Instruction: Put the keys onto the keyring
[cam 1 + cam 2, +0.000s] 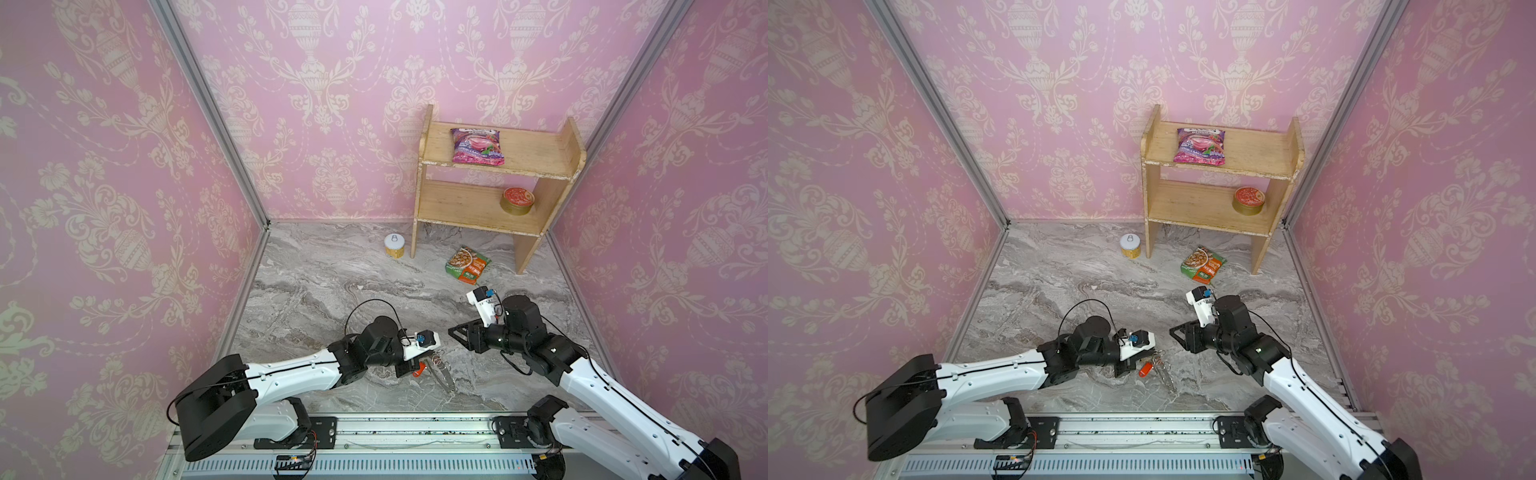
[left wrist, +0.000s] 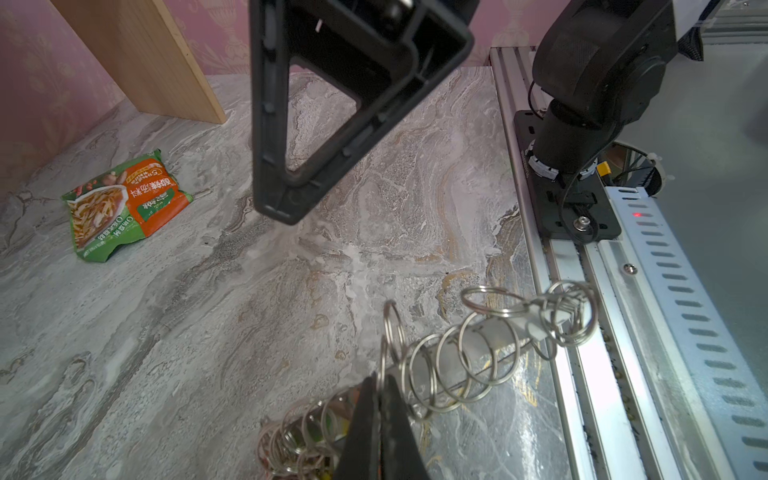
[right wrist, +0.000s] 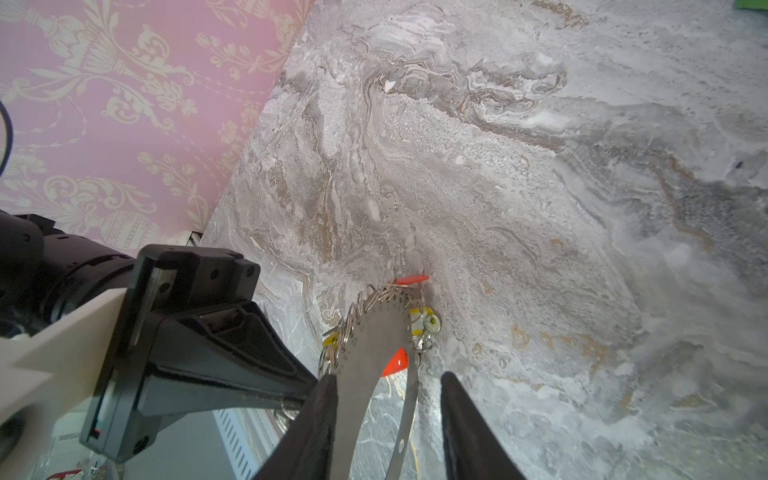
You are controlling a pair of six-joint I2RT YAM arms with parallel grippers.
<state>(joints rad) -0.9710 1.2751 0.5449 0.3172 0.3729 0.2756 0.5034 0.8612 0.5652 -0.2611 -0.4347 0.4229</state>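
Starting closest to the camera, so farthest from the wooden shelf: the metal rail that both arms are bolted to. Just past that, well out in front of the shelf's left leg, the keyring is held up above the marble tabletop. It's a string of silver rings with the grey band trailing off on the side away from the shelf.

The left claw is clenched tight on it. In the left wrist view the fingertips pinch one ring partway along the chain, and that ring stands up out of the pinch. The keys are bunched right at the rings. Orange and yellow tags show in the right wrist view, and one orange tag is just beside the left claw in both top views. Can't tell which keys are actually threaded on.

A bit nearer the shelf, the right claw hangs over the tabletop, aimed toward the left one. Its jaws are apart, it's gripping nothing, and the tip is clear of the keyring.

Next, a green-and-orange noodle packet lies flat just in front of the shelf, between its legs. A small pull-tab can stands just beside the shelf's left leg, on the outside. On the shelf itself there's a round gold tin with a red lid on the lower board and a pink snack bag on the top board.
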